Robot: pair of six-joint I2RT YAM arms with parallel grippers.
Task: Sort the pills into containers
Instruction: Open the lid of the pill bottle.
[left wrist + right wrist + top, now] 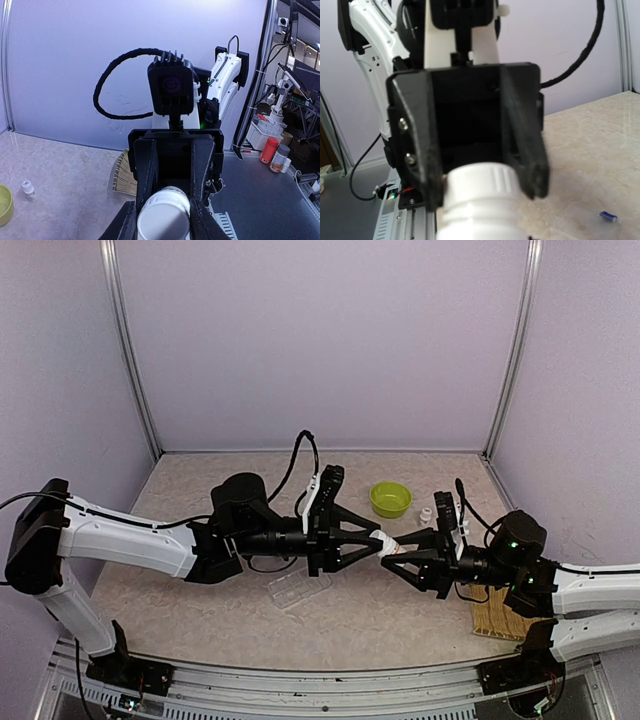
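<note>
blue pill (607,216) in right wrist view alone

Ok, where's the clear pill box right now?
In the top view, the pill box lies flat, front of centre, just on the near side of the left gripper, left of and nearer than the green bowl.

Pale lilac walls (320,340) and slim metal corner posts (130,350) enclose a beige, marble-patterned tabletop (400,620) under soft, even light; cluttered workshop (295,100) beyond.
</note>
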